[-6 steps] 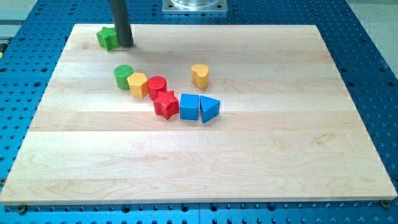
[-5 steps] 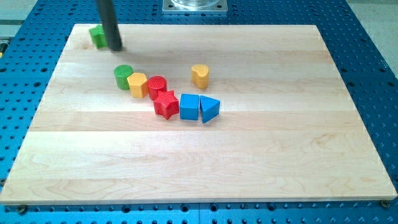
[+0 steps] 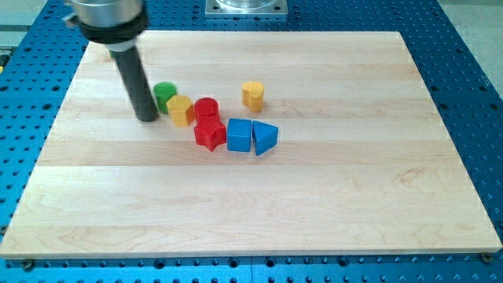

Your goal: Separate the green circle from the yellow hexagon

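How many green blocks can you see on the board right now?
1: the green circle, touching the yellow hexagon on its upper-left side, with my tip just to the circle's left. Another green block may be hidden behind the rod near the board's top-left corner.

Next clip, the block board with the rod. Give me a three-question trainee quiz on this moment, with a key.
1. True or false: my tip is at the view's left of the green circle.
2. Which block touches the yellow hexagon on its upper left? A) blue cube B) green circle C) yellow cylinder
3. Fill in: the red star sits directly left of the blue ____.

Key: 1 true; 2 B; 3 cube.
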